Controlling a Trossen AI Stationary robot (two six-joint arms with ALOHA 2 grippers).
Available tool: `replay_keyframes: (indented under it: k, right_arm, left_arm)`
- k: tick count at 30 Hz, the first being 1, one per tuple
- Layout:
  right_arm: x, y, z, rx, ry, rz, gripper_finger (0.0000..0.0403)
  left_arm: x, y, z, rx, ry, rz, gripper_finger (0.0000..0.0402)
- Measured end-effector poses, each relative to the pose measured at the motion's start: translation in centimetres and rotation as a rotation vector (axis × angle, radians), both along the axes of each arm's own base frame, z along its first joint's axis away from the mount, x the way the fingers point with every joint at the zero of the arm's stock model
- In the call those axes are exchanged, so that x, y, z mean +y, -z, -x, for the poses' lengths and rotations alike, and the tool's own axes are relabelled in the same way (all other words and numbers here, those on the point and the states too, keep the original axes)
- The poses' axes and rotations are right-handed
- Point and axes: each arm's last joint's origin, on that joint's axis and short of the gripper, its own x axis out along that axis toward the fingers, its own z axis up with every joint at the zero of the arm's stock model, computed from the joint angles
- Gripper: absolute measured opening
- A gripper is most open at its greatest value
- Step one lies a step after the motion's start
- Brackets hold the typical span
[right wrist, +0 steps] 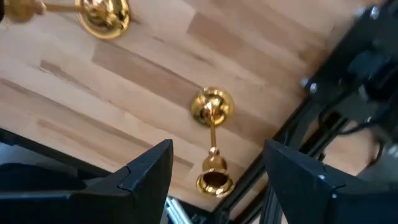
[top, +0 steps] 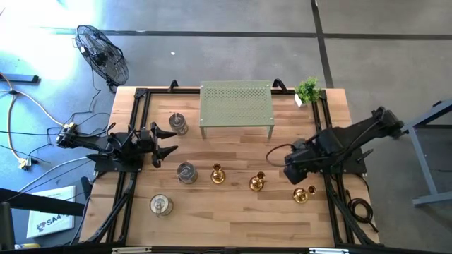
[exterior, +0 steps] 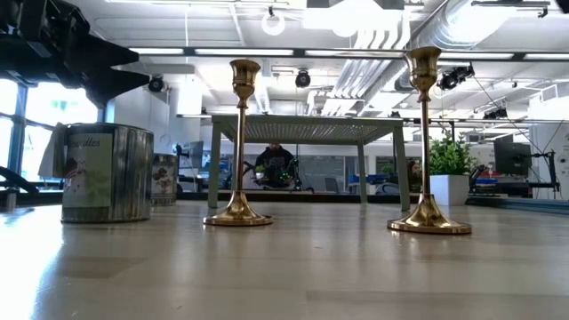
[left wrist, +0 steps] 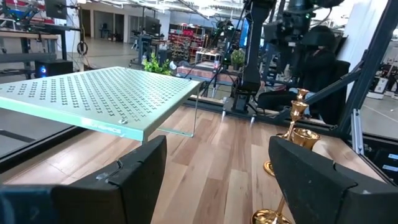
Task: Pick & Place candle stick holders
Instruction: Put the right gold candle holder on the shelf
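Right claw [right wrist: 217, 180] is held spread and empty above a gold candle holder [right wrist: 212, 107] standing upright near the tabletop [top: 233, 212] right edge. Left claw [top: 168, 141] is spread, empty, near a silver jar [top: 177, 123]. Jar label [exterior: 93, 173] writing cannot be read.

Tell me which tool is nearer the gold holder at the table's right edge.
Right. The right tool hovers open just beside the gold holder; the left tool, also open, sits far across the table.
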Motion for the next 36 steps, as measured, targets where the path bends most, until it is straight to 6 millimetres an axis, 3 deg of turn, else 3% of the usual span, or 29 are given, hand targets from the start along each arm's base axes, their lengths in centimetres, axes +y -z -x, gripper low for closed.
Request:
replay_keyframes:
  k: [11, 19, 29, 36]
  right_arm:
    - [3.1, 0.3, 1.3, 0.072, 0.218, 0.004, 0.0243]
    - [4.8, 0.4, 2.4, 0.059, 0.270, 0.045, 0.0243]
    - [6.2, 2.3, 1.1, 0.108, 0.168, 0.117, 0.0243]
    - [6.6, 2.9, 0.5, 0.141, 0.201, 0.132, 0.0243]
  left_arm:
    - [-0.1, 0.0, 0.0, 0.002, 0.048, -0.003, 0.0278]
    - [-0.2, 0.0, 0.0, 0.004, 0.087, -0.006, 0.0278]
    - [-0.3, 0.1, -0.1, 0.005, 0.110, -0.007, 0.0278]
    - [-0.3, 0.1, -0.1, 0.005, 0.110, -0.007, 0.0278]
